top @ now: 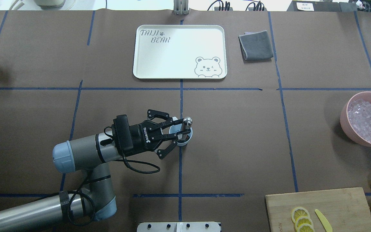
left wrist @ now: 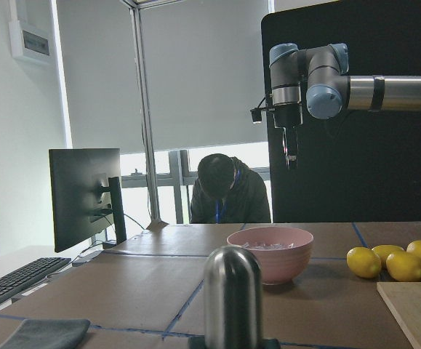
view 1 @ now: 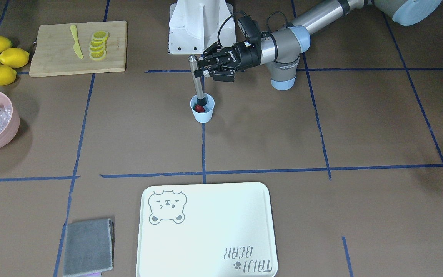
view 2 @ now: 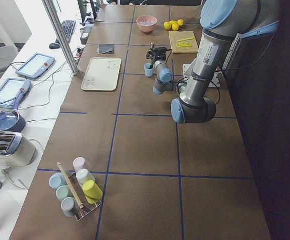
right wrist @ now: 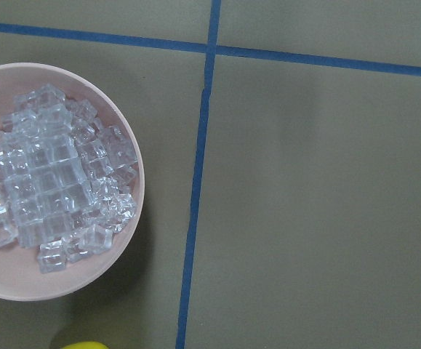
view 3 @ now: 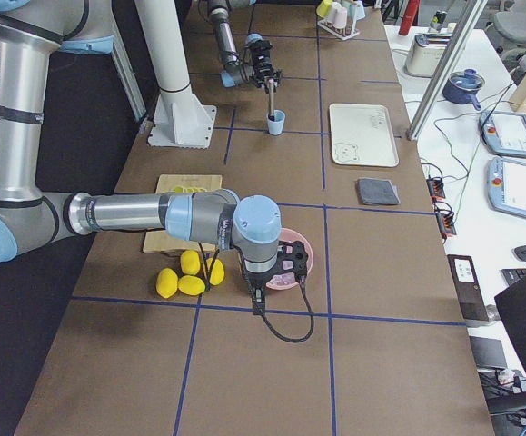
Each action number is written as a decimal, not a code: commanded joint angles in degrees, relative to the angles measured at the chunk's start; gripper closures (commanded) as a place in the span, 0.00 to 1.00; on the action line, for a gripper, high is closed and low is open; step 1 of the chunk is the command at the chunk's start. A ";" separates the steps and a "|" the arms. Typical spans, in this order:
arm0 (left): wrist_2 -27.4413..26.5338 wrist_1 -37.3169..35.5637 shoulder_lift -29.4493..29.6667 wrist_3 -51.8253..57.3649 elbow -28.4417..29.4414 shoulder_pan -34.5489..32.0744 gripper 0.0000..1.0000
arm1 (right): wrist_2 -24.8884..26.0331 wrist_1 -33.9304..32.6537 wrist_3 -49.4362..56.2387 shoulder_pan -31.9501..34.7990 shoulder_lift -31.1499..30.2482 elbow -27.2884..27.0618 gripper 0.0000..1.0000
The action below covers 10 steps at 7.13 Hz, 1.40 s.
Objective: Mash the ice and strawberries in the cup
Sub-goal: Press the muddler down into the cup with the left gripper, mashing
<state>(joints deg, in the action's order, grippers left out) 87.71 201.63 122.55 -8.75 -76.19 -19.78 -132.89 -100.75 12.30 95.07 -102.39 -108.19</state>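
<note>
Pinched between the jaws of the left gripper [view 1: 203, 68], near its top: a steel muddler [view 1: 197, 82], tilted, black tip down inside the cup [view 1: 203, 114]. In the cup beside that tip, 1 red strawberry [view 1: 199, 109]. Cup upright on a blue tape line [view 1: 203, 150], between the robot's base and the tray [view 1: 206, 265]. Ice [right wrist: 50, 182] heaped in the pink bowl [right wrist: 139, 182], well apart from the cup, below the right gripper [view 3: 296, 262]. Cannot tell how the right jaws stand.
</note>
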 commanded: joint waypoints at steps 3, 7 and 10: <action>-0.35 0.07 0.14 0.14 1.31 0.36 0.96 | 0.09 0.02 0.00 -0.06 0.00 0.09 0.00; -0.35 -0.10 0.14 0.14 0.79 0.01 0.96 | 0.09 -0.06 0.00 -0.06 0.00 0.18 0.00; 0.18 -1.41 0.14 -1.26 -2.29 -3.50 0.97 | 0.09 0.02 0.00 0.03 0.00 0.09 0.00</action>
<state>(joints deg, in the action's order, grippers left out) 87.71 201.04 122.69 -9.37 -77.41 -21.99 -132.80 -100.73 12.30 95.03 -102.39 -108.03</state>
